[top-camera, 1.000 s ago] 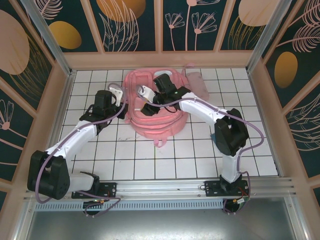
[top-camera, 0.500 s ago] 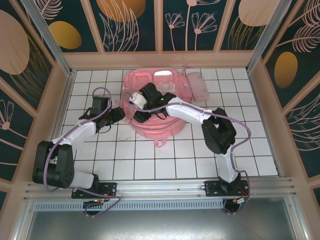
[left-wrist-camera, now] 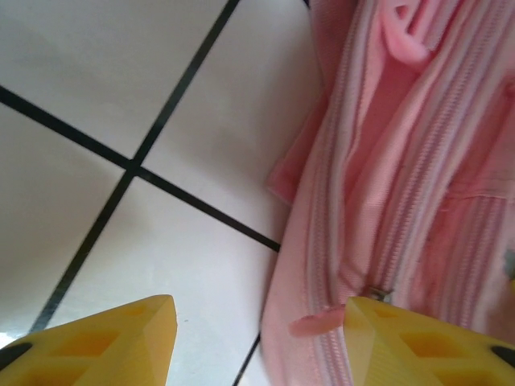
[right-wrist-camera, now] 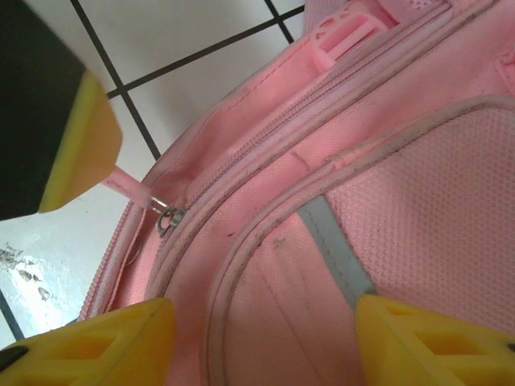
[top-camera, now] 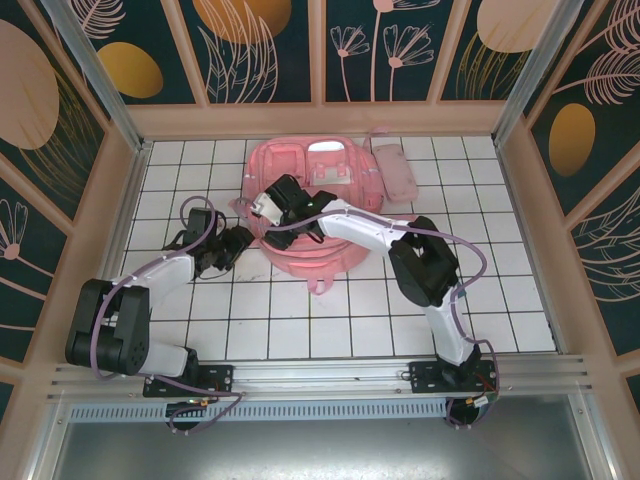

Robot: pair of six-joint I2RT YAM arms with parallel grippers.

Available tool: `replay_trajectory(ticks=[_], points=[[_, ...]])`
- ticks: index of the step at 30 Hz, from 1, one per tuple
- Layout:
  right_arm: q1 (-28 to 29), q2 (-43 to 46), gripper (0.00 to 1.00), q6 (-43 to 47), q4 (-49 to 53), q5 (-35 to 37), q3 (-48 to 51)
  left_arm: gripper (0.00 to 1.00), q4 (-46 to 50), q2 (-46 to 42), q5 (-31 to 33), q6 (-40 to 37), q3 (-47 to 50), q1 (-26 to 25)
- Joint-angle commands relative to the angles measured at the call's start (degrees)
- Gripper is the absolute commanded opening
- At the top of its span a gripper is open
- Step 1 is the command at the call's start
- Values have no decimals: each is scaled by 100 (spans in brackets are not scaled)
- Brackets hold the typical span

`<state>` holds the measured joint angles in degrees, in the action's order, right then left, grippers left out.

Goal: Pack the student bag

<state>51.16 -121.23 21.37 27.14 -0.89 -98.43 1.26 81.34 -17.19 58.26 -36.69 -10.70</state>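
On the white tiled table (top-camera: 300, 320), close to the middle of its far edge, lies the student bag (top-camera: 318, 160), a large soft pink fabric backpack. Its front side is turned up, probably so that the pockets and zips can be reached from above. Just beside it, toward the far right corner, rests a small flat pink pencil pouch (top-camera: 393, 170). The pouch is outside the bag, so the packing seems not finished.

The right arm (top-camera: 385, 228) reaches across the bag to its left edge. There the right gripper (right-wrist-camera: 261, 338) hangs low over the pink fabric, its jaws apart and nothing between them. The left gripper (left-wrist-camera: 257, 338) comes to the same edge from the table's left side, and its jaws are also open and empty.

Both grippers seem to meet at this place because the zip runs there: one could steady the fabric while the other draws the zip. The small metal zip slider (right-wrist-camera: 166, 219) sits on this edge, and its thin pink pull tab (right-wrist-camera: 129, 186) lies just beside a yellow fingertip of the left gripper. Such a thin, soft tab may slip easily from the fingers. Whether the zip is open or closed here cannot be told.
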Motion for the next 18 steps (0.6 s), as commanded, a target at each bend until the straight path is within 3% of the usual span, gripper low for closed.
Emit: replay_trajectory(ticks=[1,10,18], points=[[78,-102,61,192,188,147,-178,58,-328,7,-191,256,23,23],[88,-129,58,167,86,265,-170,52,-1287,92,-590,1242,407,17],[88,-103,53,123,15,316,-144,35,-1426,233,-698,1108,338,16]])
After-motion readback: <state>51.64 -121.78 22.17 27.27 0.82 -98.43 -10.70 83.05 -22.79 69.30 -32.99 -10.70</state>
